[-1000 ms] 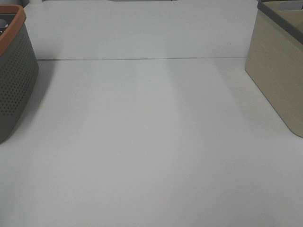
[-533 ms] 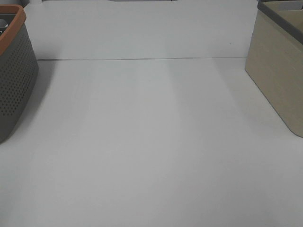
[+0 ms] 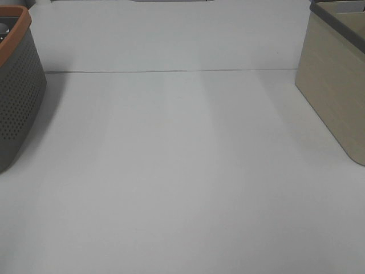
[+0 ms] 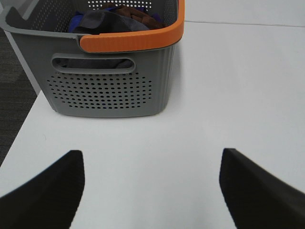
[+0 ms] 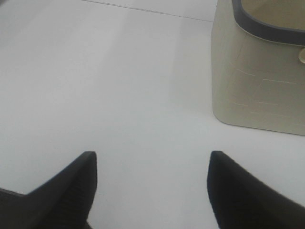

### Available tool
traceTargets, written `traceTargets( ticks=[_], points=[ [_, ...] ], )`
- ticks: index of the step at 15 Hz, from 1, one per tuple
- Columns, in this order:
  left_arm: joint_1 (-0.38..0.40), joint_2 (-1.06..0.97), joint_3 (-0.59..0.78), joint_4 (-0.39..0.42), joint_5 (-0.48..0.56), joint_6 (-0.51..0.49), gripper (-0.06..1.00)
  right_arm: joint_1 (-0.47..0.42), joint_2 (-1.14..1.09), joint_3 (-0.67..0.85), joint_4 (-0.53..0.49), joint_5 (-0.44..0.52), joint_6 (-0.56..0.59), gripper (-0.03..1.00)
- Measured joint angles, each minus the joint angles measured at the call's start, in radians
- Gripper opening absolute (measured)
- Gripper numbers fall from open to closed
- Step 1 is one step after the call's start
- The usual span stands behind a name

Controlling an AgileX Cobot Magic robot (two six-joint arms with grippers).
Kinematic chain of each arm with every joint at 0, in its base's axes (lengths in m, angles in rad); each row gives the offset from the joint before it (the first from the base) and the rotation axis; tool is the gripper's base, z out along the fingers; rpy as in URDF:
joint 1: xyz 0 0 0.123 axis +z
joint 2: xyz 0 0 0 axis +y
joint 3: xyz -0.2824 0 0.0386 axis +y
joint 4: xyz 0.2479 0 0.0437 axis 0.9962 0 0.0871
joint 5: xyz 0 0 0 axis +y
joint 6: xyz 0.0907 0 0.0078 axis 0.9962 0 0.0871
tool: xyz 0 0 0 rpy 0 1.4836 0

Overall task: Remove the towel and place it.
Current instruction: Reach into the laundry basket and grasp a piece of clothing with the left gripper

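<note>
In the left wrist view the towel (image 4: 104,21), dark charcoal-navy cloth, lies bunched inside the grey perforated basket (image 4: 109,90) with the orange rim, next to a brown cloth (image 4: 139,14). Only its top shows over the rim. My left gripper (image 4: 151,162) is open and empty, high over the white table, a short way in front of this basket. My right gripper (image 5: 152,160) is open and empty over bare table, short of the beige basket (image 5: 257,81). Neither gripper shows in the exterior high view.
In the exterior high view the grey basket (image 3: 17,91) stands at the table's left edge and the beige basket (image 3: 333,85) with a dark grey rim at the right edge. The white table (image 3: 182,171) lies between them. A dark floor (image 4: 14,109) lies past the table's edge.
</note>
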Motion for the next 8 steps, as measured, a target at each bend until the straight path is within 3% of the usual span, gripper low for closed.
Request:
traceTargets(
  ticks=[8],
  points=[
    [0.000,0.000,0.000,0.000,0.000,0.000,0.73,0.000,0.000,0.000,0.000,0.000,0.001,0.66]
  ],
)
